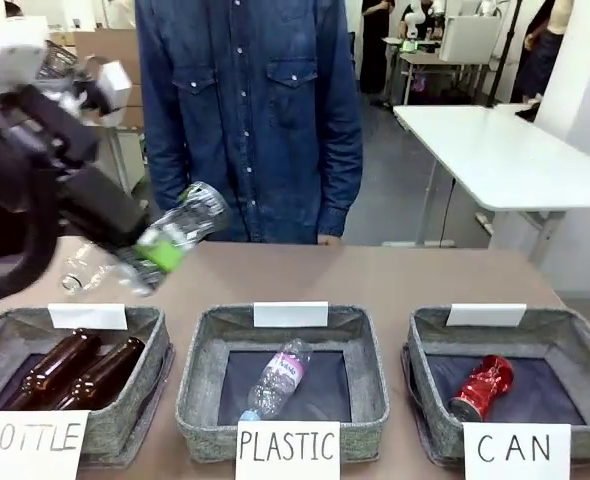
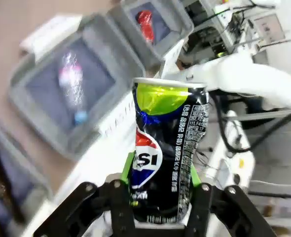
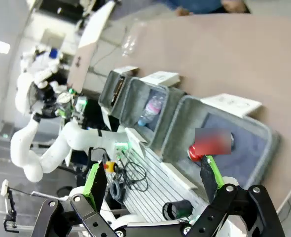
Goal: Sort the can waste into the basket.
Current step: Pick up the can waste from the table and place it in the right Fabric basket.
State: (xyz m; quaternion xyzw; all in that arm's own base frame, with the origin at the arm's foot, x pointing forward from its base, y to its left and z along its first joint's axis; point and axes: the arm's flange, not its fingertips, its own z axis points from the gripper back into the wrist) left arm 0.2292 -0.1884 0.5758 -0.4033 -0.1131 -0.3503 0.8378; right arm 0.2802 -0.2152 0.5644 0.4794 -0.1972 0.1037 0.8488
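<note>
The left gripper (image 2: pixel 161 173) is clamped by its green pads (image 2: pixel 127 170) on the lower part of the dark blue can (image 2: pixel 165 123). The can's long axis runs along the fingers, with its rimmed end pointing away from the wrist. It is held above the left of the brown table (image 1: pixel 425 275), well apart from the basket (image 1: pixel 575 330) lettered CAN at the right, where the red can (image 1: pixel 480 387) lies tilted. The right gripper (image 3: pixel 152 173) hangs with jaws wide apart and nothing between them, while a person (image 1: pixel 250 120) in a denim shirt stands at the far side, with a white table (image 1: pixel 495 150) behind.
</note>
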